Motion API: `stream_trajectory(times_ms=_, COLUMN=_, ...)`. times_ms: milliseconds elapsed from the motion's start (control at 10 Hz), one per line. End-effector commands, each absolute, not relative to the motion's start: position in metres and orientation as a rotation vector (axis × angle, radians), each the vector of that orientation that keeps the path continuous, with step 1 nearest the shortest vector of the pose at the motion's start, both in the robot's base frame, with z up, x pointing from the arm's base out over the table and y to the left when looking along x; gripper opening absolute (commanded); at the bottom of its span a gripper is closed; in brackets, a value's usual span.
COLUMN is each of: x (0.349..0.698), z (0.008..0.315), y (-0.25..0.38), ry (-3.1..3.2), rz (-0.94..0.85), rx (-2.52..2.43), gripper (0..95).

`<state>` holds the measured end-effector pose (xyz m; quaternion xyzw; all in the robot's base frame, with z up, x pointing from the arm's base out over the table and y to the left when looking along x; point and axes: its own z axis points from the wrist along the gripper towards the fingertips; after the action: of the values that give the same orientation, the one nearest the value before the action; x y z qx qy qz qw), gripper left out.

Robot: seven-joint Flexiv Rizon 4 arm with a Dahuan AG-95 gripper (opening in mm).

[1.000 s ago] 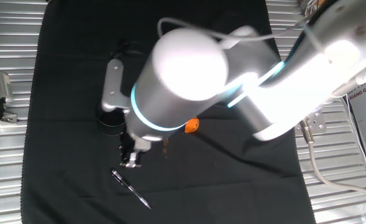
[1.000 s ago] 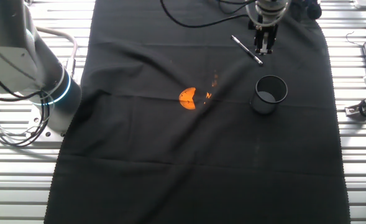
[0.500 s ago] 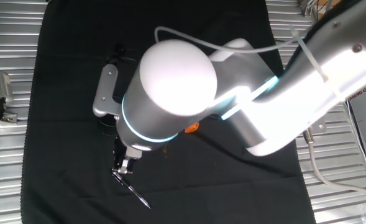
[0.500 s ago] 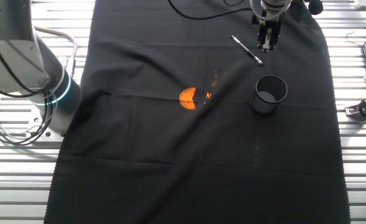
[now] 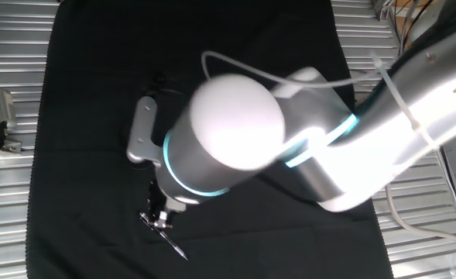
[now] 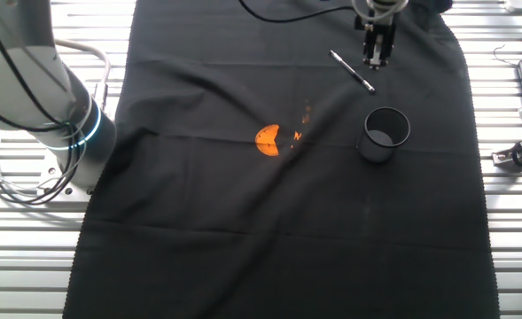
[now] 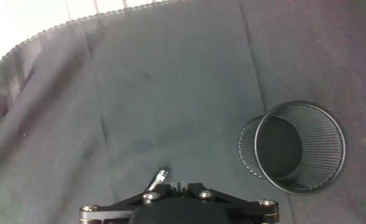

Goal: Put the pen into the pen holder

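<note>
In one fixed view we see the pen (image 5: 164,236) lying flat on the black cloth (image 5: 80,116) at the lower left of the frame, angled down to the right. The end effector (image 5: 160,220) sits right at the pen's upper end, lower in the frame than half a second ago and much closer to the pen than a full second ago, when a clear gap lay between them. The arm's big white joint (image 5: 235,124) has slid to the right since the last frame and now covers the orange lump there.

In the other fixed view, left to right, we see the arm's base (image 6: 61,133) at the left edge, the orange lump (image 6: 267,139) near the centre, then the pen (image 6: 352,71), the end effector (image 6: 375,62) and the pen holder (image 6: 385,134) at the upper right. The pen, the holder and the lump lie where they lay before. The end effector stands upright just beside the pen's right end, its fingers close together; they do not touch the pen.

The hand view shows the pen's silver tip (image 7: 157,180) poking out just above the end effector's body at bottom centre, with the mesh pen holder (image 7: 299,146) standing open and upright well apart at the right.
</note>
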<state>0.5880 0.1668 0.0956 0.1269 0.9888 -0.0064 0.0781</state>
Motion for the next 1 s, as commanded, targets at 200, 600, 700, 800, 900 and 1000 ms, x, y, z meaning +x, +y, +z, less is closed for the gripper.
stream_trajectory(times_ms=200, x=0.5874, z=0.0957, y=0.1692, ry=2.966, rz=-0.013, rx=0.381, gripper=0.0)
stream_trajectory(times_ms=600, x=0.5869, z=0.0942, y=0.1686, ry=2.971, rz=-0.01, rx=0.382, gripper=0.0)
stream_trajectory(times_ms=700, x=0.5867, z=0.0922, y=0.1682, ry=2.971, rz=-0.01, rx=0.382, gripper=0.0)
stream_trajectory(times_ms=800, x=0.5867, z=0.0902, y=0.1682, ry=2.973, rz=-0.011, rx=0.382, gripper=0.0)
stream_trajectory(times_ms=900, x=0.5864, z=0.0884, y=0.1678, ry=2.973, rz=-0.01, rx=0.383, gripper=0.0)
stream_trajectory(times_ms=1000, x=0.5853, z=0.0874, y=0.1667, ry=2.976, rz=-0.007, rx=0.383, gripper=0.0)
